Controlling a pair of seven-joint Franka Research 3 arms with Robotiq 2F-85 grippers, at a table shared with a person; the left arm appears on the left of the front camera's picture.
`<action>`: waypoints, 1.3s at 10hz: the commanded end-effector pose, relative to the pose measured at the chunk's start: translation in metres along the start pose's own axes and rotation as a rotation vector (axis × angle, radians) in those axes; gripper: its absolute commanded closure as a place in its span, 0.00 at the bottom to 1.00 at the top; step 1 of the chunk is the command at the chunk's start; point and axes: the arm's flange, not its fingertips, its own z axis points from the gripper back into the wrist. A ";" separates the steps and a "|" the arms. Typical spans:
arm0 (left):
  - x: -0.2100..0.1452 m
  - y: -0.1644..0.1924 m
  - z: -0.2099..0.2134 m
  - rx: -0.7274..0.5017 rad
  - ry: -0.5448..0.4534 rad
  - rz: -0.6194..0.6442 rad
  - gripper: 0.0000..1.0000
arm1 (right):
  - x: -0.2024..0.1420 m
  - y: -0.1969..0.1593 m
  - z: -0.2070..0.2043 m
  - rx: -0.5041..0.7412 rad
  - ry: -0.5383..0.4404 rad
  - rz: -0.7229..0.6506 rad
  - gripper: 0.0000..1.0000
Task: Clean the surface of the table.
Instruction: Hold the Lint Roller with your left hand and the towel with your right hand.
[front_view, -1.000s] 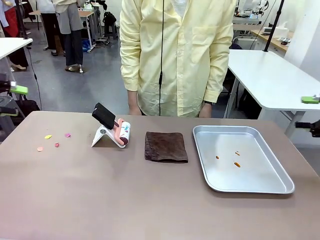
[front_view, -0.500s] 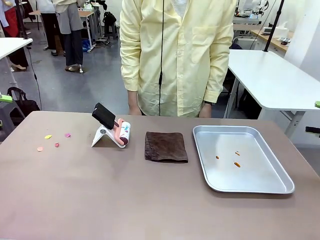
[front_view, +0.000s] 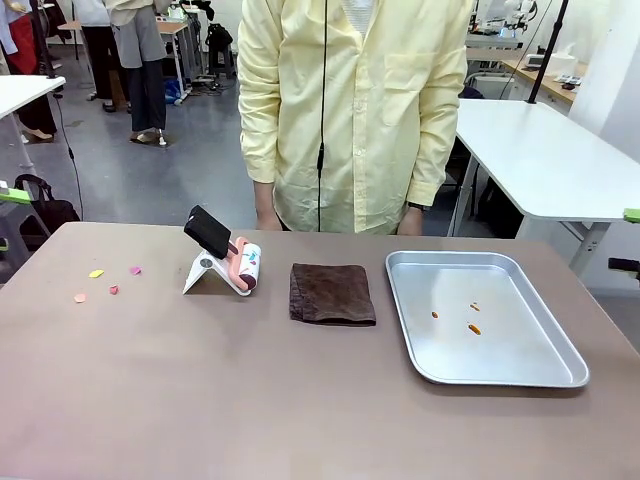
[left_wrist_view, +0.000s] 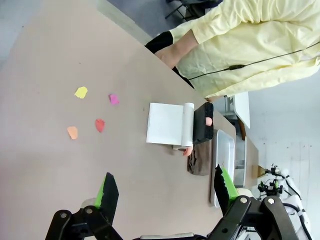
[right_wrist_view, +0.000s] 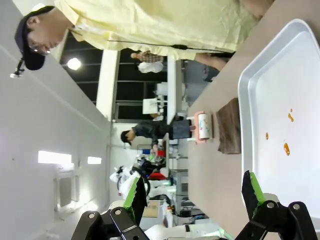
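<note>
Brown-taupe and matte, the counter (front_view: 300, 400) is spread across the whole foreground of the front view, with a person (front_view: 355, 110) in a pale yellow coat stood at its far edge. Four small paper scraps (front_view: 113, 289) (yellow, pink, orange and red) are scattered near its left end. A lint roller (front_view: 245, 268) with a black handle is propped on a white stand (front_view: 203, 272) near them, and a folded dark brown cloth (front_view: 332, 293) is laid flat just to the right of it, apart from it. Further right a shallow metal tray (front_view: 560, 378) is set on the counter, with a few orange flecks (front_view: 473, 328) inside it. In the left wrist view the left hand (left_wrist_view: 165, 187) is held above the counter with its fingers spread wide and nothing between them. In the right wrist view the right hand (right_wrist_view: 194, 192) is likewise spread wide and empty, with the tray seen beyond it.
</note>
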 end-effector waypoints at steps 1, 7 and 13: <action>0.005 -0.035 -0.021 0.014 0.024 -0.073 0.00 | -0.013 0.035 -0.034 -0.199 0.003 0.118 0.00; -0.013 -0.144 -0.140 0.163 0.264 -0.393 0.00 | -0.068 0.112 -0.255 -0.478 0.163 0.453 0.00; -0.010 -0.141 -0.207 0.198 0.461 -0.390 0.00 | -0.149 0.071 -0.402 -0.654 0.251 0.468 0.00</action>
